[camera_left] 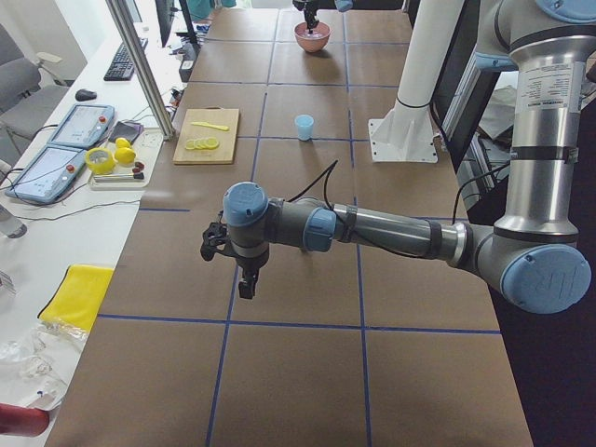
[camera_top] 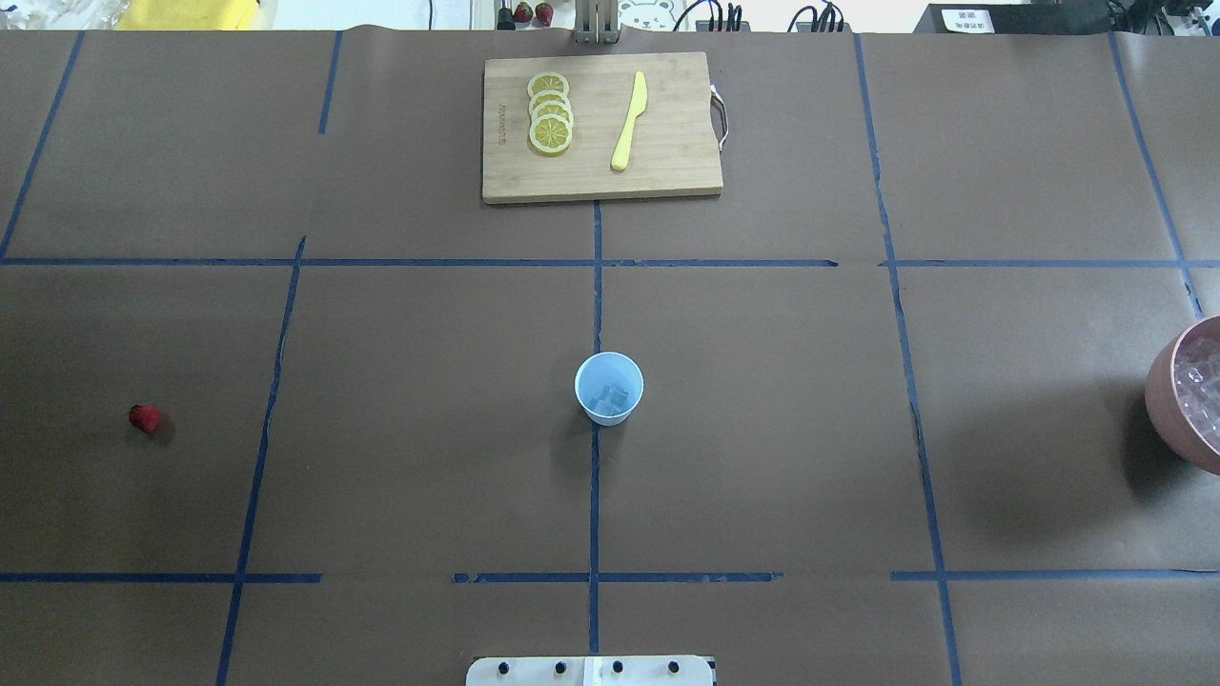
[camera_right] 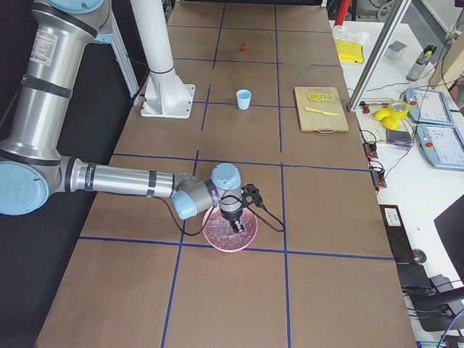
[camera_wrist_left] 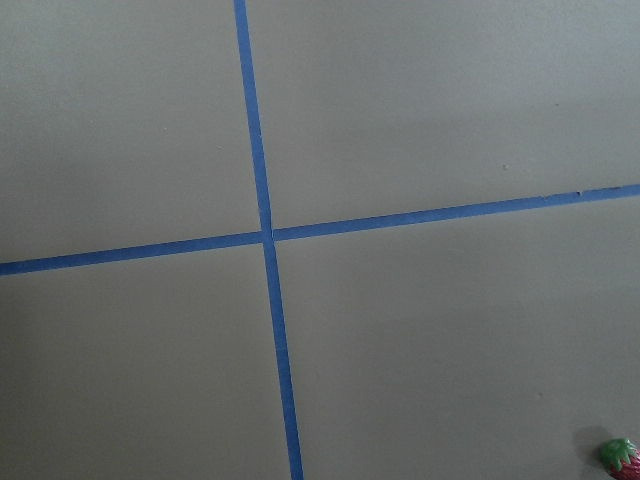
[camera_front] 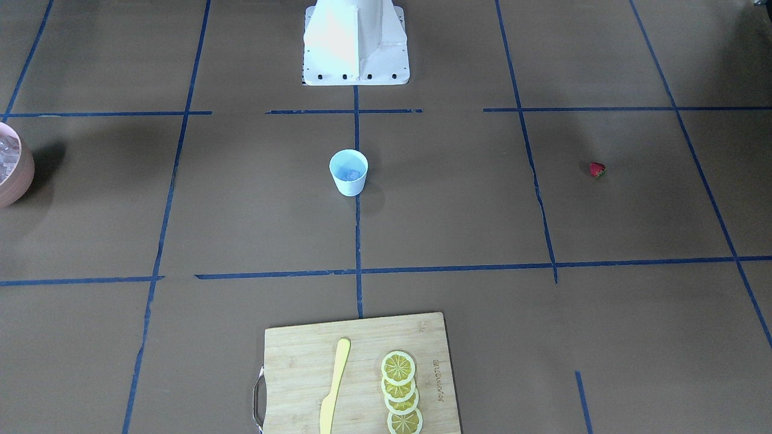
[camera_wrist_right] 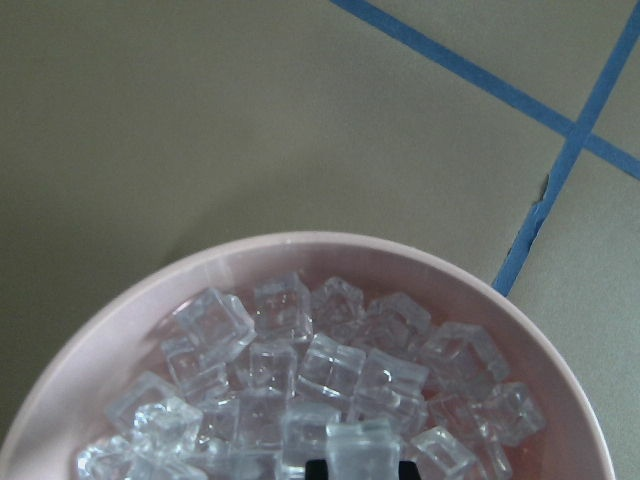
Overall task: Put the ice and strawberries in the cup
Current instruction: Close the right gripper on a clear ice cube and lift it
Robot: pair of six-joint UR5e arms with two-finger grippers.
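The white cup stands at the table's middle with ice cubes in it; it also shows in the front view. The strawberry lies alone on the robot's left side, and at the bottom right corner of the left wrist view. My left gripper hangs above the table near there; I cannot tell if it is open. My right gripper is down in the pink bowl, its dark fingertips on either side of one ice cube.
The pink bowl full of ice sits at the robot's far right. A wooden cutting board with lemon slices and a yellow knife lies on the far side. The robot's base is behind the cup.
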